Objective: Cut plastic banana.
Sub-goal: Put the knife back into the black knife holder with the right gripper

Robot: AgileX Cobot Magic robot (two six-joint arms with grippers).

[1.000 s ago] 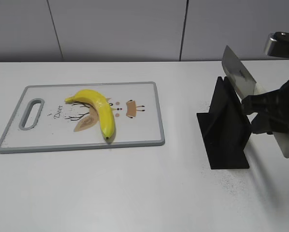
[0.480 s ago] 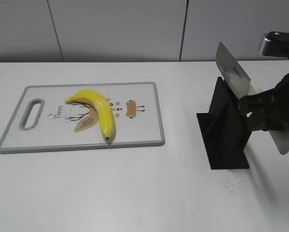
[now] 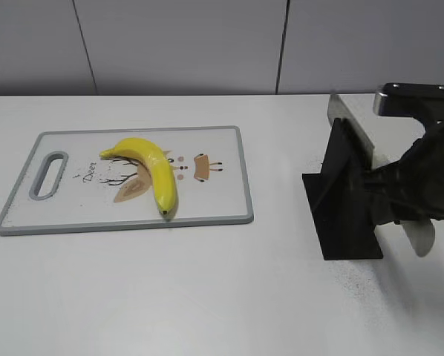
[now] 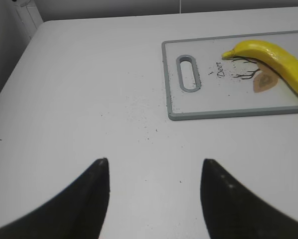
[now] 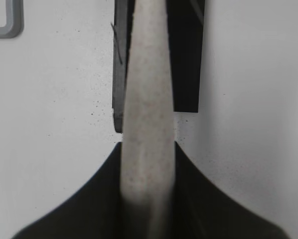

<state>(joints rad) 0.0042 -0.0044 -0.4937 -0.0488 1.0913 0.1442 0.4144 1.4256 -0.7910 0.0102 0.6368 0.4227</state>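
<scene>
While clamped: knife (image 3: 419,226), right gripper (image 5: 147,199)

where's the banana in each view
Exterior view: banana lies on the cutting board, left of centre.
Left wrist view: banana at upper right, running off the right edge.
Right wrist view: not in it.
Shared landmark: the board's handle slot.

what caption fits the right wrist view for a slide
Right gripper shut on the knife handle, above the black stand on the white table.
</scene>
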